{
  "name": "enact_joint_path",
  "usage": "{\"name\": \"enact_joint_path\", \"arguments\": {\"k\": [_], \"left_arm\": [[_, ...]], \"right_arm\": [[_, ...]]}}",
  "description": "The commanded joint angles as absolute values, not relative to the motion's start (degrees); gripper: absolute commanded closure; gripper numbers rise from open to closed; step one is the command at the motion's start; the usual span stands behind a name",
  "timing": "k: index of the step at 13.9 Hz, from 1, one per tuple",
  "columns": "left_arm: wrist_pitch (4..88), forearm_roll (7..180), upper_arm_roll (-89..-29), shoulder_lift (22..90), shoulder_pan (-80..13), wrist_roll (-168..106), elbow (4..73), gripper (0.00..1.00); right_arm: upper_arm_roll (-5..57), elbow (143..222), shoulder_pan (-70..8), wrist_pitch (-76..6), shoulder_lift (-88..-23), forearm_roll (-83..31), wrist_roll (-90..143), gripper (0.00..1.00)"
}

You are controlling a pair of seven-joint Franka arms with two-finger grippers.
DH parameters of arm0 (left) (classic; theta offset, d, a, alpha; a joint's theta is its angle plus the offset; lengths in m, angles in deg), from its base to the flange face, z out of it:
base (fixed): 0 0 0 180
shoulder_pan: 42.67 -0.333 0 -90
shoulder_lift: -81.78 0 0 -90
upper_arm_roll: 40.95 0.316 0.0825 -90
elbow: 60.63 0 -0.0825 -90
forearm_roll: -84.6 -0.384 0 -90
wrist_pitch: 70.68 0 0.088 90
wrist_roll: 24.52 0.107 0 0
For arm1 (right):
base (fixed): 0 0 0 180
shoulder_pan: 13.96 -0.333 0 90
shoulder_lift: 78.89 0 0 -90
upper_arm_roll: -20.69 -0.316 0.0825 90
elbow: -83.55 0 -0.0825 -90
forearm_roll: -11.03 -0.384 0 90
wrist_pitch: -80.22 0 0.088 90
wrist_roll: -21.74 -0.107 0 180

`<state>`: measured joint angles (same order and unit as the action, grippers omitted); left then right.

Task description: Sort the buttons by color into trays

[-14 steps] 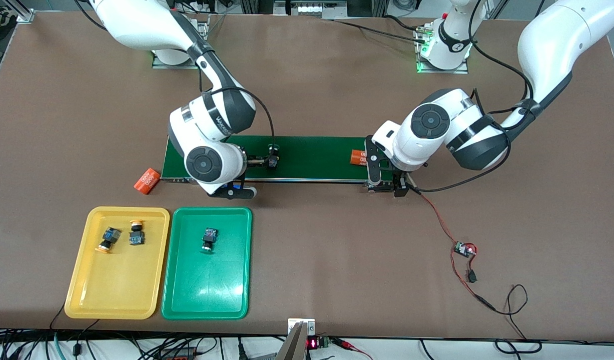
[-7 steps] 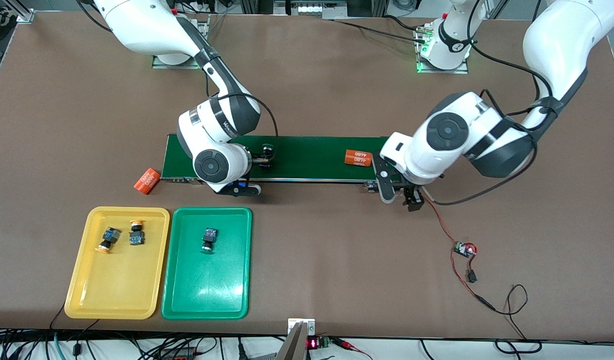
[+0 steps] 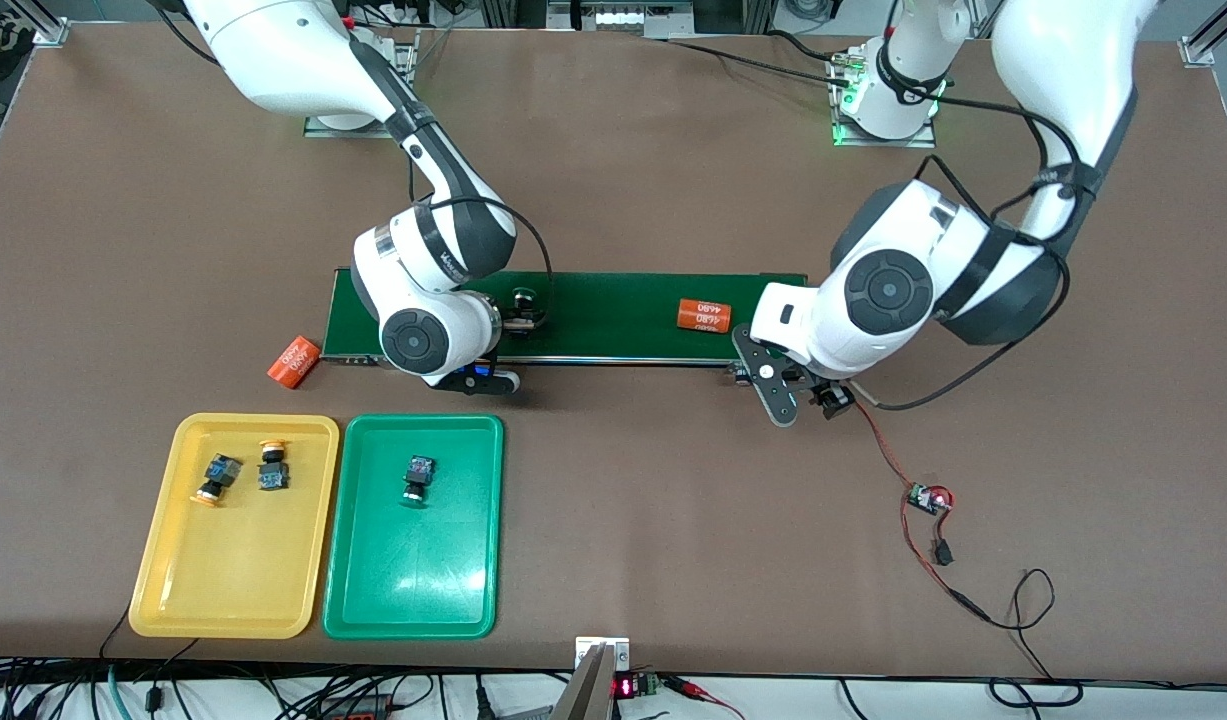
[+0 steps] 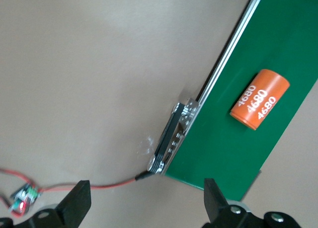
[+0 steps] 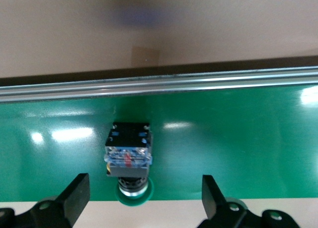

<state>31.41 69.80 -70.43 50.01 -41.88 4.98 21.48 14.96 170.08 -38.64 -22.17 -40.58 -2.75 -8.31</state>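
My left gripper (image 3: 808,405) has drawn back off the end of the conveyor belt (image 3: 613,315) since a second ago and now hangs over the bare table (image 3: 673,520) just off the belt's corner at my left arm's end, fingers (image 4: 74,205) spread wide and empty. The orange cylinder (image 3: 703,315) it half hid before now lies in full view on the belt, having moved toward my right arm's end — its white print reads "4680", repeated in rows. My right gripper (image 3: 518,322) has shifted only slightly; it sits low over the belt, jaws wide, straddling a green-capped button (image 5: 128,158) without touching it. A second orange cylinder (image 3: 294,362) lies on the table off the belt's end at my right arm's side. The yellow tray (image 3: 163,590) holds two yellow-capped buttons (image 3: 216,477) (image 3: 271,468); the green tray (image 3: 413,590) beside it holds one green-capped button (image 3: 417,477) — none of these have moved.
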Motion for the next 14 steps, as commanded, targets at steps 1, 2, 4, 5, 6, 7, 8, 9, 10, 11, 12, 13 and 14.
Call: {"name": "enact_joint_path", "arguments": {"k": [1, 2, 4, 5, 6, 7, 8, 9, 10, 11, 12, 13, 14], "left_arm": [[30.6, 75.1, -62.5, 52.7, -39.0, 5.3, 21.0, 0.00], [30.6, 75.3, -61.3, 53.3, -38.9, 4.8, 21.0, 0.00], [30.5, 75.1, -59.2, 54.6, -38.3, 1.0, 21.0, 0.00], [30.4, 75.1, -57.5, 55.3, -37.1, -1.9, 21.0, 0.00], [30.2, 75.2, -54.7, 56.0, -35.7, -5.1, 21.1, 0.00], [30.3, 75.1, -52.5, 56.5, -34.1, -6.9, 21.1, 0.00], [30.3, 75.2, -50.2, 56.6, -33.1, -7.4, 21.1, 0.00], [30.5, 75.9, -48.6, 56.6, -33.1, -7.4, 21.1, 0.00], [30.6, 78.2, -47.1, 57.1, -33.5, -8.0, 21.2, 0.00], [30.6, 81.6, -44.8, 58.5, -34.0, -11.4, 21.5, 0.00], [30.6, 83.6, -42.6, 59.4, -34.5, -16.9, 21.4, 0.00], [30.6, 83.9, -41.7, 60.0, -35.2, -21.4, 21.4, 0.00], [30.6, 83.6, -41.7, 61.0, -37.0, -23.4, 21.5, 0.00]], "right_arm": [[14.7, 170.5, -38.2, -23.0, -39.8, -4.5, -8.8, 0.00], [14.7, 170.4, -38.2, -23.1, -39.3, -4.5, -8.8, 0.00], [14.7, 170.3, -37.8, -23.2, -39.0, -4.4, -8.1, 0.20], [14.7, 170.3, -37.6, -23.1, -39.0, -4.2, -7.6, 0.53], [14.7, 170.2, -37.2, -22.8, -39.0, -4.1, -7.4, 0.70], [14.7, 170.0, -36.9, -22.6, -39.0, -4.0, -7.2, 0.76], [14.7, 169.9, -36.6, -22.5, -39.0, -4.0, -7.1, 0.81], [14.7, 169.7, -36.1, -22.5, -39.0, -3.9, -6.3, 0.85], [14.7, 169.1, -35.8, -22.4, -39.0, -4.0, -5.0, 0.87], [14.7, 168.9, -35.3, -22.1, -39.1, -3.9, -4.3, 0.89], [14.8, 168.7, -34.6, -21.1, -39.2, -3.8, -3.8, 0.90], [14.9, 167.1, -34.3, -19.8, -39.3, -3.6, -2.8, 0.90], [15.2, 164.8, -34.0, -18.1, -39.3, -2.9, -2.1, 0.90]]}}
